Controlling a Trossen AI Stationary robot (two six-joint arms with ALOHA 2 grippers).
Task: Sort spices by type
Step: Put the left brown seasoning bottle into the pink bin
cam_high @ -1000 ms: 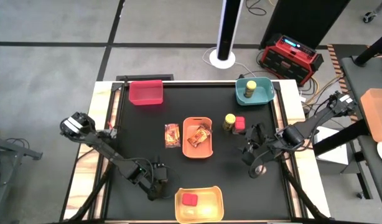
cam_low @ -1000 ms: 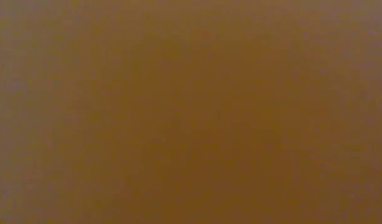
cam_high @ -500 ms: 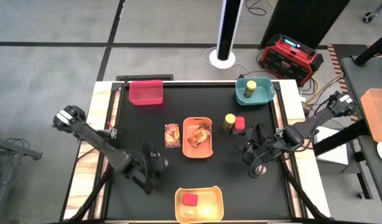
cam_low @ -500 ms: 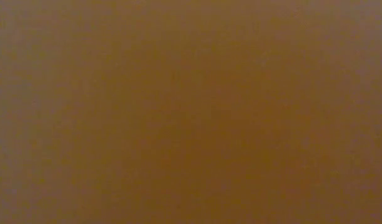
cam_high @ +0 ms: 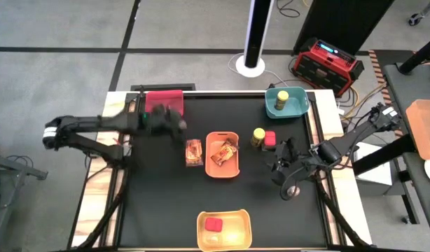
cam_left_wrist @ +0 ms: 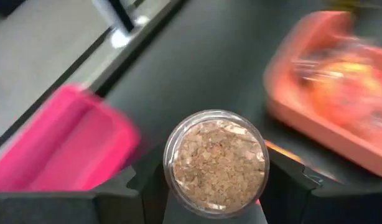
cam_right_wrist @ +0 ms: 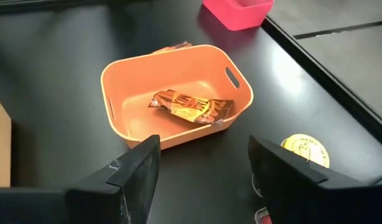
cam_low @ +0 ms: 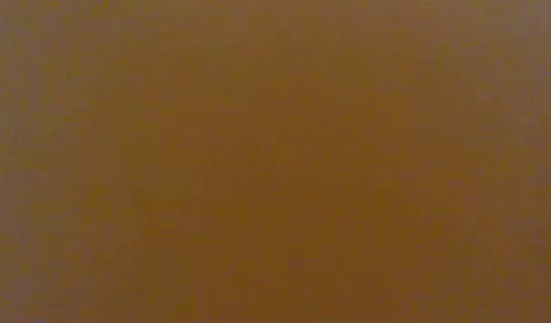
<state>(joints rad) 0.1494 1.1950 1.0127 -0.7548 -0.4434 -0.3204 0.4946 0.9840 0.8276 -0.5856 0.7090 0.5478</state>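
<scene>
Beside the red bin (cam_high: 163, 103) at the far left, the left gripper (cam_left_wrist: 203, 186) clasps a tiny jar (cam_left_wrist: 216, 162) (brown flakes inside); the right gripper (cam_high: 279, 170) hangs spread apart right of the orange bin (cam_high: 223, 155).

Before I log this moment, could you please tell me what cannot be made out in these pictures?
- Low view: entirely a blank brown blur; nothing shows.
- High view: the left gripper is motion-blurred beside the red bin, so its small jar is unseen there.
- Left wrist view: the orange bin is smeared, cut off.
</scene>
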